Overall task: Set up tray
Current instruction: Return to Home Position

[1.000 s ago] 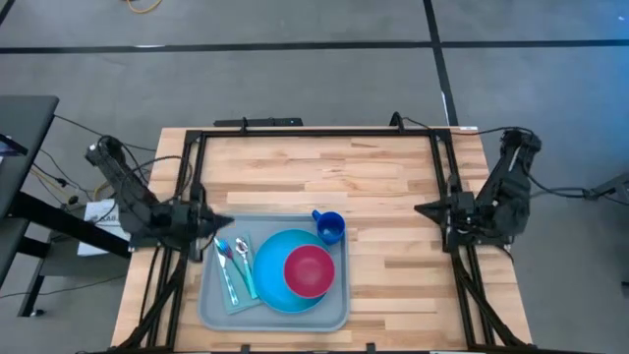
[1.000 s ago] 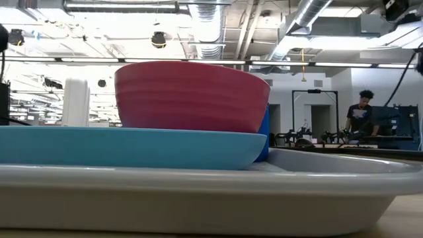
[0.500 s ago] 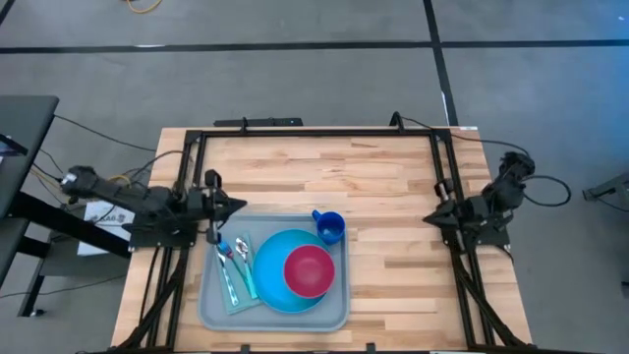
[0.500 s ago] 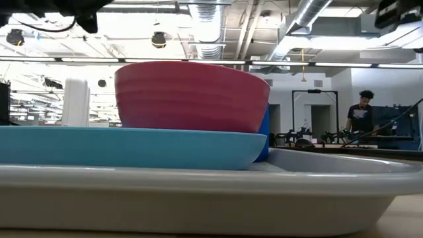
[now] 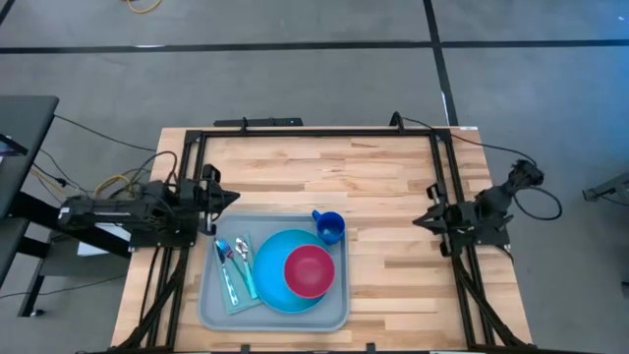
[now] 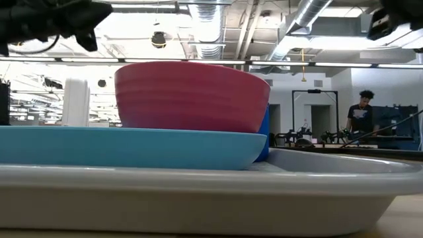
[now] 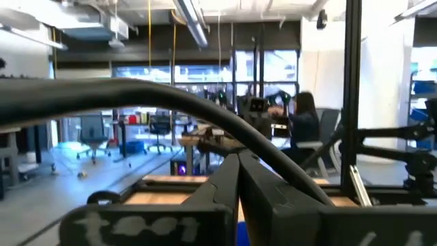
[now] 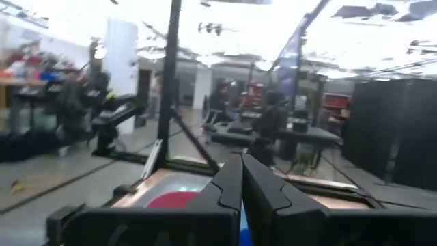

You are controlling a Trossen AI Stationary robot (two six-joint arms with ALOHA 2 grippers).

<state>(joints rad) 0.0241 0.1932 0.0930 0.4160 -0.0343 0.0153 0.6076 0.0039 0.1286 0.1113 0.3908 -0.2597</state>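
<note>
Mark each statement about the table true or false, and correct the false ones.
1. The bowl sits on the plate. True.
2. The cup stands on bare wood, off the tray. False: it stands inside the tray, beside the plate.
3. The cutlery lies on the napkin, on the left arm's side of the plate. True.
4. The right gripper holds a fork. False: it is shut on nothing, near the table's right edge; the left gripper, also shut and empty, is near the left edge.
</note>
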